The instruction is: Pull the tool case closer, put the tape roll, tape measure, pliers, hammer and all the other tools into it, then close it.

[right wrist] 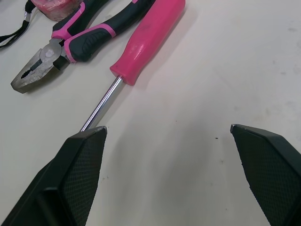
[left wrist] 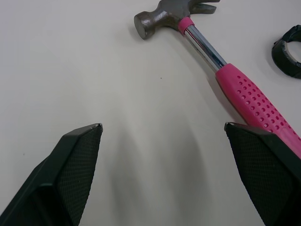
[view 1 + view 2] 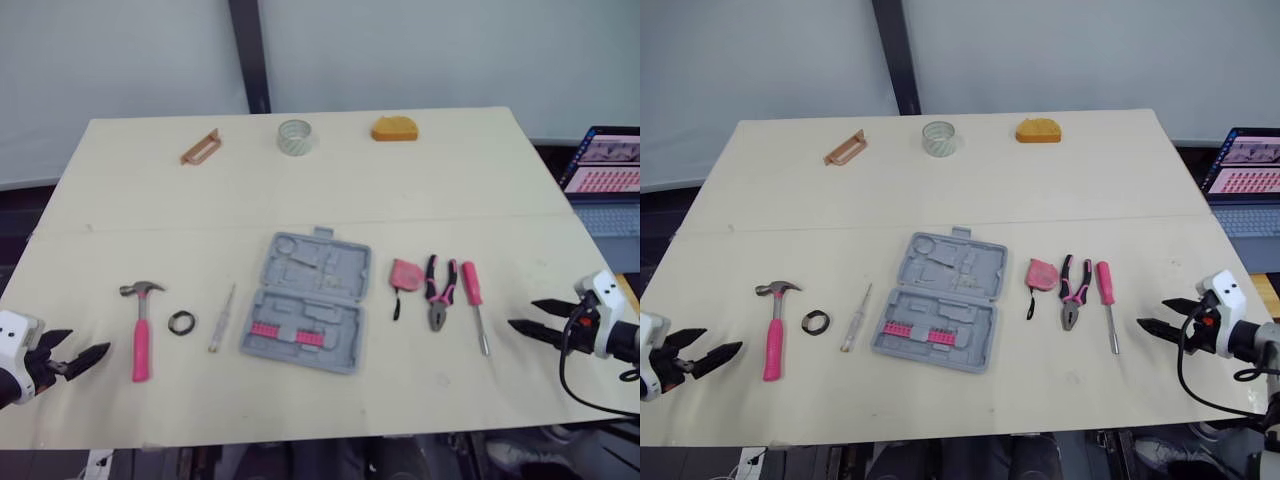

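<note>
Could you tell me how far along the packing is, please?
Nothing looks done yet. The tool case lies open mid-table. The left gripper and right gripper are open and empty. The hammer, tape roll, tape measure, pliers and pink screwdriver lie unpacked beside it.

The laptop is cut off at the frame's right edge. In the left wrist view, the hammer loses its handle end behind a finger of the left claw, and the black ring is cropped.

The table bears tool case, hammer, pliers.
</note>
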{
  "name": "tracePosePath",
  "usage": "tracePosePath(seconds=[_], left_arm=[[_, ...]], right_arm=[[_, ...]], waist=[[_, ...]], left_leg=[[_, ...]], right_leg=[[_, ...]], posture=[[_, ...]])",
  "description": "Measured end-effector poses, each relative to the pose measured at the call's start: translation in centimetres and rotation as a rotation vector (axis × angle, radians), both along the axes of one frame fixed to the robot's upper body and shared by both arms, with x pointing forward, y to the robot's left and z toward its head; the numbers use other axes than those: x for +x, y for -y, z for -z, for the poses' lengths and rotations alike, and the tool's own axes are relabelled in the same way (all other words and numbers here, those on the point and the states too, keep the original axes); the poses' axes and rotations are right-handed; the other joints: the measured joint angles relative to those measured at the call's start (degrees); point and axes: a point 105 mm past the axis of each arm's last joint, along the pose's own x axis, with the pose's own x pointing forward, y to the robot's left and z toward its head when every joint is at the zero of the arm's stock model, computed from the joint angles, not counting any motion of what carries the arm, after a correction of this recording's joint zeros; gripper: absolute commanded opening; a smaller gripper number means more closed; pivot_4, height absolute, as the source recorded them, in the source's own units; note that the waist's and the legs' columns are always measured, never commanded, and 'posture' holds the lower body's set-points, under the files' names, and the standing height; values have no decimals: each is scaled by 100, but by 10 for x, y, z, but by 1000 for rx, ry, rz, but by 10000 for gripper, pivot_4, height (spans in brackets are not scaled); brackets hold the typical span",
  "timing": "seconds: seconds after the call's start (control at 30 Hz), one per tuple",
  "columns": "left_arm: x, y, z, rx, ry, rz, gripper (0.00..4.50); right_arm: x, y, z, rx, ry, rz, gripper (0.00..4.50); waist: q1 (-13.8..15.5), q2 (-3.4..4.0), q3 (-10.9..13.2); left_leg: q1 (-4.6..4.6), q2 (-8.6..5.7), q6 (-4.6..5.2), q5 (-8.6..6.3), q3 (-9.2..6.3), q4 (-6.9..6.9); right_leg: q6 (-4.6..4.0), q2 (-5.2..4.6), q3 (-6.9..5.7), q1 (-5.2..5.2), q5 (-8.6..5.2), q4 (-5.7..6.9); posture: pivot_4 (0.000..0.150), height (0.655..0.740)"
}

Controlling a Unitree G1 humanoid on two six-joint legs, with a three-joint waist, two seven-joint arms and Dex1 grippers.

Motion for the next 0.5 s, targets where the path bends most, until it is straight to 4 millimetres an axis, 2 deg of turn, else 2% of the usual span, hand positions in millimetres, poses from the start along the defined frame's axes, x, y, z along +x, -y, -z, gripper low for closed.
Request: tracePosePath(seconds=[0.17,0.3,0.37,0.47,0.5], left_arm=[[0,-1,0,15,1,-4,44633],[6,2,-4,21,16,12,44633],[15,11,-8,24,26,49,44633],[40,42,-21,29,52,179,44633],[46,51,-25,30,64,210,44633]], right_arm=[[1,0,-1,-7,7,2,45000],[6,-15,-11,16,50,-48,45000],[10,-32,-18,47,78,-88,45000],[16,-81,-31,101,134,-210,45000],[16,-91,-33,110,138,-229,45000]], waist=[[-2,0,0],[2,0,0],[17,0,0],[45,-1,-1],[63,-1,-1]], left_leg=[[0,0,0,0,0,0],[1,1,0,0,0,1],[0,1,0,0,-2,3],[-2,2,-1,-1,-5,12],[-3,1,-2,-1,-4,12]], right_leg=[[0,0,0,0,0,0],[0,0,1,-1,0,2],[0,0,1,-1,0,4],[0,1,2,-1,0,13],[0,0,2,-2,0,13]], posture=[[1500,7400],[1500,7400],[1500,7400],[1500,7400],[1500,7400]])
